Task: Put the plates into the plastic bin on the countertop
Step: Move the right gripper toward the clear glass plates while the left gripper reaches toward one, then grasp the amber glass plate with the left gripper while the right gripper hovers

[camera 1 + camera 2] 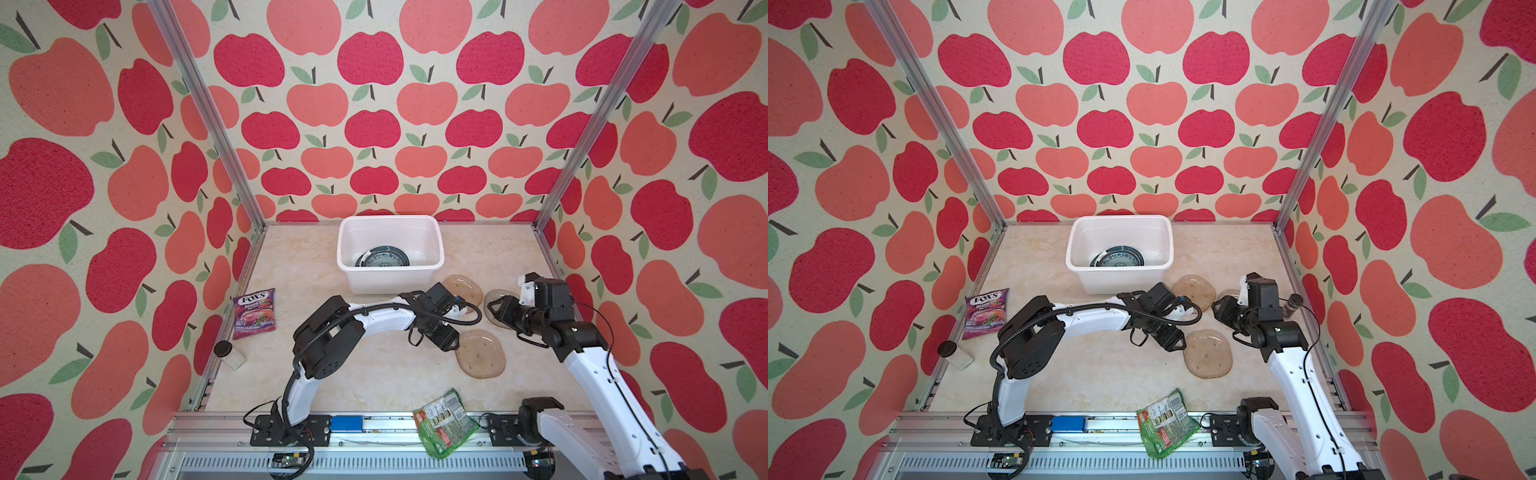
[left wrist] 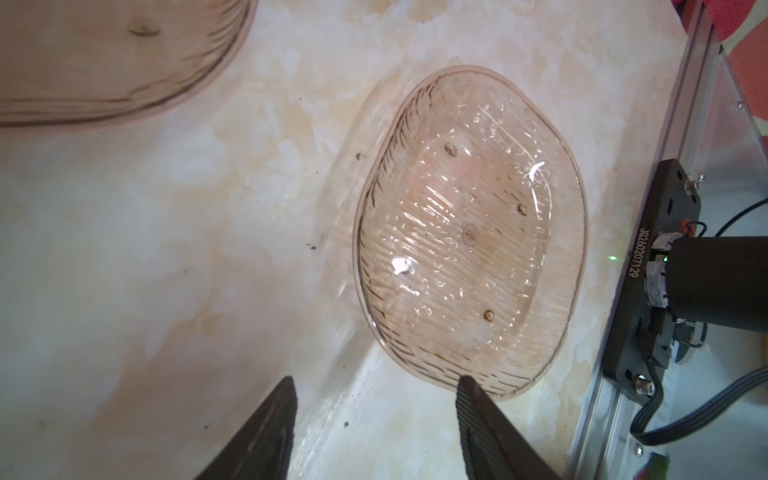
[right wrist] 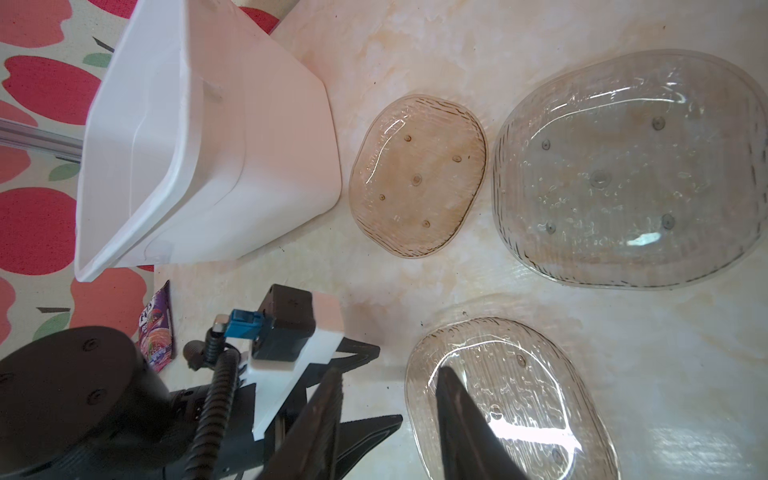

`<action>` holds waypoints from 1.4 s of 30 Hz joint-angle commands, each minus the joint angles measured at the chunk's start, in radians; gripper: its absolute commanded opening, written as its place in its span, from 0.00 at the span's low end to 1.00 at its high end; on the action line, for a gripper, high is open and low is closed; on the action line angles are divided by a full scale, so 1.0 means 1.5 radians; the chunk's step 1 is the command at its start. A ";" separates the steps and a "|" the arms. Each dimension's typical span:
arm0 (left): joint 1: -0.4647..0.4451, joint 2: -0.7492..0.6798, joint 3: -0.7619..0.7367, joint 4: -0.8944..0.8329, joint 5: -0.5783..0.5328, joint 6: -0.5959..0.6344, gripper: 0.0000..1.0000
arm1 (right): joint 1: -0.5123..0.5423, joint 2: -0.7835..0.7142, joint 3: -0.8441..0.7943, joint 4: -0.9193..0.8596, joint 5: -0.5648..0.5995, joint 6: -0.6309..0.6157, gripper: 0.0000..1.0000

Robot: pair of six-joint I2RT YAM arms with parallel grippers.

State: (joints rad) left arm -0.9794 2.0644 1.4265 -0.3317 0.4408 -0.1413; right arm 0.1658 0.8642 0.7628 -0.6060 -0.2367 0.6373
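Left gripper (image 2: 376,382) spread at the glass plate (image 2: 469,232) rim, nothing pinched. Plate looks upside down on countertop (image 2: 166,249), so I judge the rim is the only grip. Right gripper (image 3: 388,380) parted, empty, hovering nearby. Ceramic plates (image 1: 384,258) sit in bin (image 1: 388,279).
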 commanded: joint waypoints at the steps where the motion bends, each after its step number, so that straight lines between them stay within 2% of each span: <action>1: -0.006 0.035 0.040 -0.034 -0.020 -0.008 0.57 | -0.007 -0.020 -0.021 0.004 -0.015 0.009 0.41; 8: -0.007 0.085 0.095 -0.070 -0.047 -0.015 0.42 | -0.013 -0.035 -0.040 0.008 -0.015 0.013 0.40; 16: -0.019 0.106 0.122 -0.095 -0.064 -0.012 0.34 | -0.021 -0.053 -0.054 -0.004 0.002 0.007 0.40; 21: -0.031 0.124 0.146 -0.112 -0.072 -0.009 0.33 | -0.036 -0.087 -0.063 -0.020 0.006 0.004 0.40; 29: -0.037 0.147 0.170 -0.132 -0.075 -0.021 0.13 | -0.056 -0.148 -0.079 -0.053 -0.002 -0.001 0.40; 33: -0.030 0.138 0.163 -0.130 -0.070 -0.031 0.00 | -0.060 -0.160 -0.075 -0.066 0.003 -0.008 0.40; 38: 0.001 0.090 0.129 -0.137 -0.050 -0.040 0.00 | -0.067 -0.145 -0.059 -0.073 -0.009 -0.023 0.41; 42: 0.048 0.000 0.048 -0.109 -0.031 -0.062 0.00 | -0.068 -0.106 -0.057 -0.064 -0.078 -0.036 0.47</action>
State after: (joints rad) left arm -0.9646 2.1563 1.5661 -0.4637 0.4004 -0.2195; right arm 0.0689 0.6746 0.6567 -0.6857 -0.2749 0.6174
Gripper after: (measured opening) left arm 0.054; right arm 0.466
